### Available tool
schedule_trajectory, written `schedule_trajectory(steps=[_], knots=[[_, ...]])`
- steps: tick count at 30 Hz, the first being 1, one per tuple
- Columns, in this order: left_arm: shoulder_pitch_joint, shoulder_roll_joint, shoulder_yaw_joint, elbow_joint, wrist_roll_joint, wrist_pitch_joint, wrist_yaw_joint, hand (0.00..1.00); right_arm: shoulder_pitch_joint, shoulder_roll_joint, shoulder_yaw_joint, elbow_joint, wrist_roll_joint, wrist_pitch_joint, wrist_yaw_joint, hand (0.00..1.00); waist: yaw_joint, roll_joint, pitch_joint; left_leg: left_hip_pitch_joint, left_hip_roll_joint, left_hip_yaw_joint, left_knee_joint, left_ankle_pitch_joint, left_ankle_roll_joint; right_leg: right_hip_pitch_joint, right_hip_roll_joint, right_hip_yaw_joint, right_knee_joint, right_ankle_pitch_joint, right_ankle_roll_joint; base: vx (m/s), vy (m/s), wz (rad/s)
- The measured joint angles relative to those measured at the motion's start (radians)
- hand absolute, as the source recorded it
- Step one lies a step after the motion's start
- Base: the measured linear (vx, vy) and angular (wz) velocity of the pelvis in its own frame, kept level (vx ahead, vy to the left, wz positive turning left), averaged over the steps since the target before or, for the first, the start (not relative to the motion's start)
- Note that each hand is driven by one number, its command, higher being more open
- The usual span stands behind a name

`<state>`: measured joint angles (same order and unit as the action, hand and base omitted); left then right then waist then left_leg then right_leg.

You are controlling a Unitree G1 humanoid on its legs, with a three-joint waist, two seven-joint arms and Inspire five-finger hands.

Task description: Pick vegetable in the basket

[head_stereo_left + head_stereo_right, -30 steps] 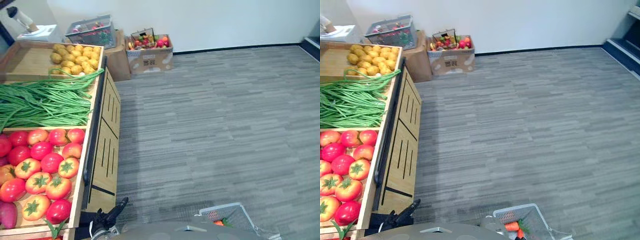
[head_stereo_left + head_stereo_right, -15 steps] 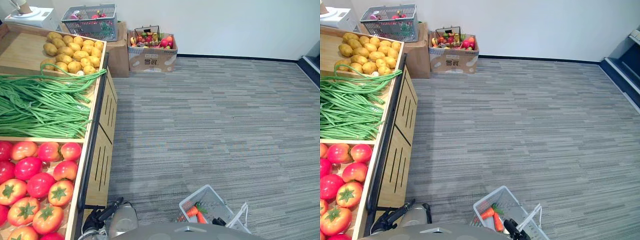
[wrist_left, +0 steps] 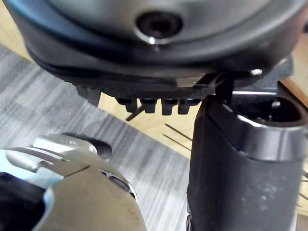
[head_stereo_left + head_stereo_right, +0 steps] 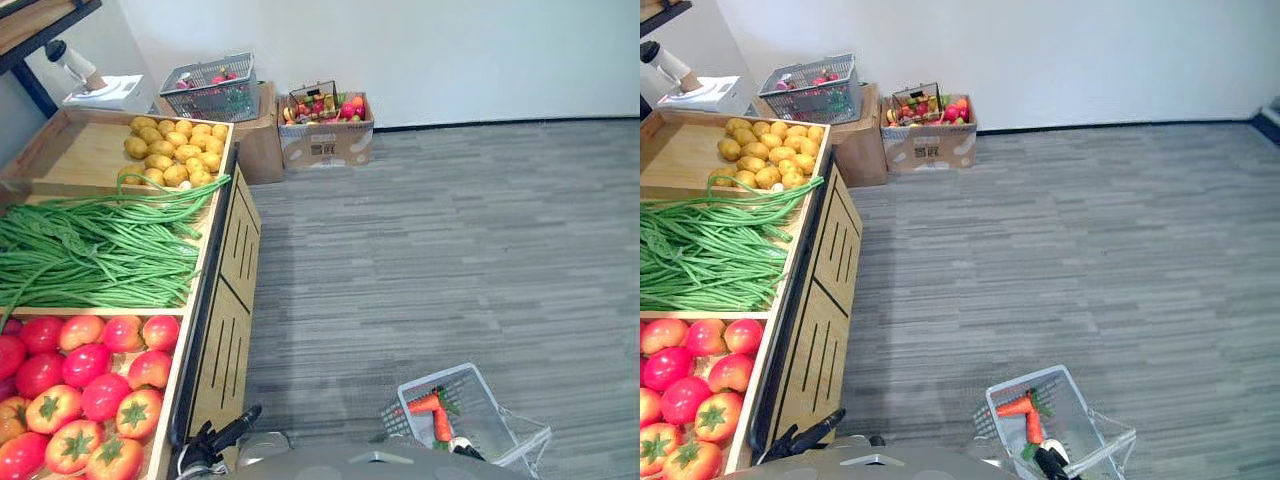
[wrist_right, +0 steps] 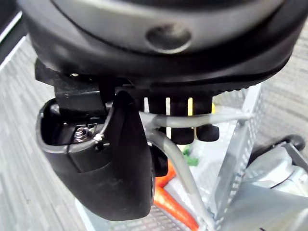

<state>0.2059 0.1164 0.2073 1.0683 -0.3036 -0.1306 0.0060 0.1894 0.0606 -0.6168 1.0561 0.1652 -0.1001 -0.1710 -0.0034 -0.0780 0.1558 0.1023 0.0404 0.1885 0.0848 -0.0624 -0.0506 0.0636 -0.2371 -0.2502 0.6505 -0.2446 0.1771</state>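
**Vegetables lay to the left; the basket was held on the right**

Two orange carrots point(image 4: 432, 415) were seen lying in the pale grey mesh basket point(image 4: 437, 374), low on the robot's right and above the grey striped carpet floor point(image 4: 450, 250). The stock to be picked lay on the slatted wooden desk point(image 4: 225, 330) to the robot's left. Red and orange tomatoes point(image 4: 100, 395) filled the nearest compartment, long green beans point(image 4: 90, 250) the middle one, and yellow potatoes point(image 4: 175, 160) the farthest.

The beans were laid with their long axis across the desk, some tips drooping over its floor-side edge. The basket was well apart from the desk, with bare floor between.

The left hand point(image 4: 225, 432) was seen just beside the desk's near corner, below the tomato compartment. Its fingers point(image 3: 154, 103) were relaxed and nothing was held in them. It was judged the nearer hand for a reach, up and to the left, with the tomatoes closest.

The right hand point(image 5: 110, 168) was occupied: its fingers were curled round the basket's grey wire handle point(image 5: 202, 118).

That hold was made plain in the right wrist view, with the carrots visible below the hand. The compartments and the gap to the basket were laid out in the eye views. In the left wrist view the desk's wooden side was seen close past the fingers.

A cardboard box of mixed fruit point(image 4: 325, 145) and a second grey basket point(image 4: 210, 90) stood against the far wall.
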Motion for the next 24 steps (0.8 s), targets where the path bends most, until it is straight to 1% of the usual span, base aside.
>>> schedule_trajectory(steps=[1,2,3,4,5,6,7,8,9,10,11,12,14,15,18,19,21,22,24], knots=[[0.0,0.012,-0.006,0.0,0.0,0.0,-0.011,1.0,-0.004,0.008,0.006,0.0,0.0,0.0,0.001,0.0,0.001,-0.015,-0.003,0.011,-0.009,-0.012,-0.017,0.009,0.0,-0.002,0.0,0.013,0.014,0.012,-0.02,0.1,-0.004,0.37],[-0.001,0.02,-0.006,0.0,0.003,0.0,-0.017,1.0,-0.006,0.013,0.012,0.002,0.001,0.002,0.003,0.0,0.001,-0.018,-0.006,0.018,-0.006,-0.039,-0.043,0.019,0.005,-0.014,0.02,0.017,0.041,0.04,-0.064,0.15,-0.025,0.55],[-0.014,0.013,-0.004,0.002,0.021,-0.002,0.002,1.0,-0.007,0.014,0.018,0.002,0.005,0.002,0.01,0.0,-0.001,-0.003,0.003,0.024,0.02,-0.064,-0.066,0.029,0.004,-0.061,0.052,0.066,0.099,0.07,-0.115,0.12,-0.016,0.58],[-0.018,0.006,-0.002,0.002,0.028,-0.003,0.023,1.0,-0.006,0.014,0.02,0.002,0.006,0.002,0.011,0.0,-0.002,0.006,0.004,0.021,0.032,-0.082,-0.069,0.031,0.004,-0.076,0.078,0.096,0.088,0.016,-0.121,0.09,-0.06,0.66],[-0.019,-0.006,0.004,0.003,0.037,-0.006,0.055,1.0,-0.001,0.013,0.031,-0.001,0.006,0.0,0.012,0.0,-0.003,0.021,0.004,0.009,0.053,-0.112,-0.071,0.03,0.002,-0.093,0.123,0.155,0.001,-0.077,-0.121,0.05,-0.068,0.75],[-0.018,-0.012,0.008,0.004,0.037,-0.018,0.077,1.0,0.005,0.014,0.041,-0.006,0.007,-0.004,0.014,0.0,-0.003,0.023,0.005,0.001,0.054,-0.144,-0.071,0.03,-0.003,-0.096,0.154,0.227,-0.13,-0.082,-0.113,0.07,-0.094,0.78],[-0.018,-0.012,0.016,0.004,0.037,-0.023,0.081,1.0,0.006,0.015,0.042,-0.006,0.007,-0.004,0.014,0.0,-0.002,0.015,0.003,-0.005,0.044,-0.151,-0.07,0.03,-0.007,-0.091,0.154,0.255,-0.207,-0.064,-0.102,0.09,-0.126,0.78],[-0.019,-0.007,0.057,-0.001,0.036,-0.024,0.076,1.0,0.008,0.019,0.051,-0.005,0.007,-0.002,0.015,0.0,0.004,-0.034,-0.002,-0.006,-0.003,-0.164,-0.07,0.025,-0.017,-0.078,0.112,0.282,-0.324,0.015,-0.089,0.11,-0.141,0.67],[-0.017,-0.034,0.086,0.012,0.037,-0.023,0.091,1.0,0.004,0.012,0.048,-0.009,0.005,-0.002,0.015,0.0,0.01,-0.017,-0.004,0.005,0.008,-0.162,-0.07,0.019,-0.024,-0.061,0.112,0.26,-0.331,0.011,-0.092,0.12,-0.122,0.49],[-0.011,-0.047,0.102,0.008,0.035,-0.025,0.092,1.0,0.009,0.013,0.047,-0.019,0.004,-0.005,0.013,0.0,0.016,-0.005,-0.013,0.005,0.015,-0.145,-0.072,0.019,-0.025,-0.058,0.116,0.258,-0.344,0.008,-0.096,0.12,-0.089,0.08],[-0.008,-0.074,0.128,-0.001,0.035,-0.03,0.1,1.0,0.002,0.009,0.051,-0.043,0.004,-0.009,0.014,0.0,0.027,0.018,-0.016,0.009,0.029,-0.132,-0.073,0.015,-0.031,-0.053,0.13,0.261,-0.36,0.009,-0.097,0.1,-0.067,-0.14],[0.001,-0.084,0.132,0.0,0.036,-0.034,0.101,1.0,-0.002,0.008,0.062,-0.052,0.0,-0.013,0.017,0.0,0.027,0.033,-0.019,0.009,0.04,-0.129,-0.074,0.008,-0.042,-0.044,0.142,0.258,-0.377,0.012,-0.099,0.13,-0.076,-0.12],[0.002,-0.085,0.132,0.0,0.036,-0.041,0.1,1.0,-0.006,0.004,0.068,-0.048,0.0,-0.012,0.018,0.0,0.03,0.033,-0.023,0.012,0.051,-0.129,-0.075,0.002,-0.051,-0.025,0.152,0.257,-0.397,0.019,-0.102,0.13,-0.034,0.04],[0.002,-0.083,0.133,0.0,0.036,-0.042,0.098,1.0,-0.006,0.006,0.069,-0.046,0.0,-0.012,0.017,0.0,0.032,0.029,-0.025,0.011,0.054,-0.129,-0.078,0.001,-0.053,-0.019,0.156,0.257,-0.412,0.025,-0.102,0.13,-0.001,0.0],[0.0,-0.074,0.132,0.0,0.036,-0.043,0.097,1.0,-0.007,0.008,0.072,-0.038,0.0,-0.012,0.017,0.0,0.033,0.019,-0.03,0.014,0.055,-0.126,-0.088,0.0,-0.054,-0.003,0.16,0.257,-0.44,0.044,-0.087,0.14,0.015,-0.01],[-0.001,-0.07,0.131,0.0,0.035,-0.044,0.097,1.0,-0.007,0.009,0.075,-0.032,0.001,-0.011,0.017,0.0,0.032,0.015,-0.032,0.016,0.053,-0.126,-0.088,0.0,-0.054,0.002,0.16,0.256,-0.446,0.05,-0.083,0.08,0.021,0.04],[-0.002,-0.063,0.125,-0.001,0.034,-0.047,0.097,1.0,-0.007,0.012,0.077,-0.023,0.001,-0.003,0.017,0.0,0.033,0.005,-0.035,0.028,0.052,-0.125,-0.092,0.001,-0.053,0.017,0.154,0.256,-0.461,0.065,-0.087,0.06,0.047,0.02],[-0.001,-0.058,0.121,-0.001,0.034,-0.048,0.097,1.0,-0.007,0.012,0.08,-0.01,0.001,-0.002,0.018,0.0,0.035,-0.004,-0.042,0.029,0.049,-0.123,-0.093,0.002,-0.052,0.021,0.151,0.256,-0.467,0.071,-0.083,0.04,0.055,-0.02],[0.001,-0.047,0.116,0.002,0.022,-0.041,0.086,1.0,-0.007,0.012,0.086,0.004,0.001,0.0,0.017,0.0,0.035,-0.016,-0.05,0.029,0.039,-0.122,-0.093,0.004,-0.049,0.027,0.146,0.256,-0.48,0.075,-0.084,0.01,0.018,-0.01]])
